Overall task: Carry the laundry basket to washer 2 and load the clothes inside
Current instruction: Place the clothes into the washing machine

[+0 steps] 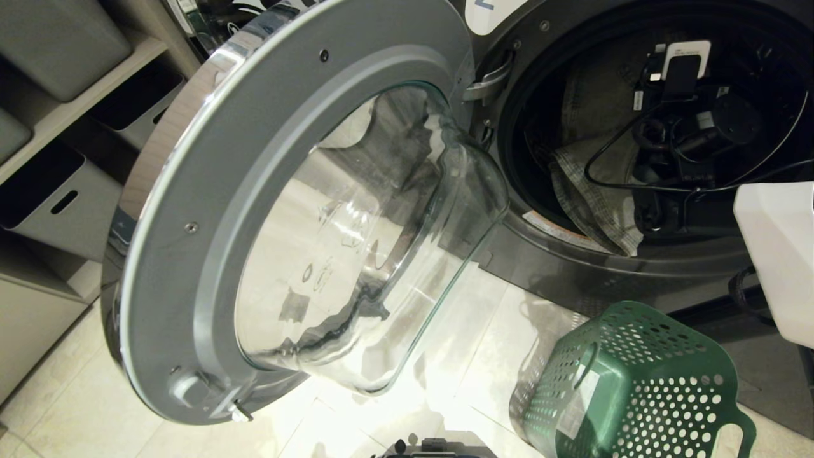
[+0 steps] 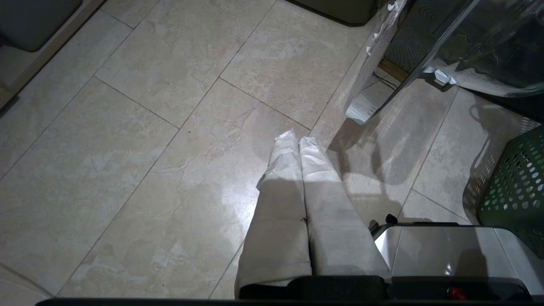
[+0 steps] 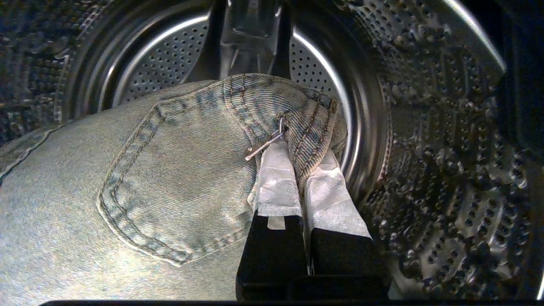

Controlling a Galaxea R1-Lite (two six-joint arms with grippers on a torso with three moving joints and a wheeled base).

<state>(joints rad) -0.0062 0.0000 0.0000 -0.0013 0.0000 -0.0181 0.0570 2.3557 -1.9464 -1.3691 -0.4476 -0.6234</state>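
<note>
Washer 2 [image 1: 572, 267] stands with its round glass door [image 1: 191, 254] swung wide to the left. My right arm [image 1: 687, 127] reaches into the drum [image 3: 446, 170]. There my right gripper [image 3: 297, 148] is shut on a seamed fold of the clothes [image 3: 148, 170], a pale denim garment with a stitched pocket and a small metal clasp. Part of the garment [image 1: 598, 203] hangs over the drum's lip. The dark green laundry basket [image 1: 636, 388] sits tilted on the floor in front of the washer. My left gripper [image 2: 297, 138] hangs shut and empty over the tiles, left of the basket [image 2: 518, 187].
Grey storage bins [image 1: 57, 203] sit on shelves at the left, close behind the open door. A white part of my body [image 1: 782, 254] fills the right edge. My base [image 2: 446, 250] is near the basket. Pale floor tiles [image 2: 148, 148] lie under the door.
</note>
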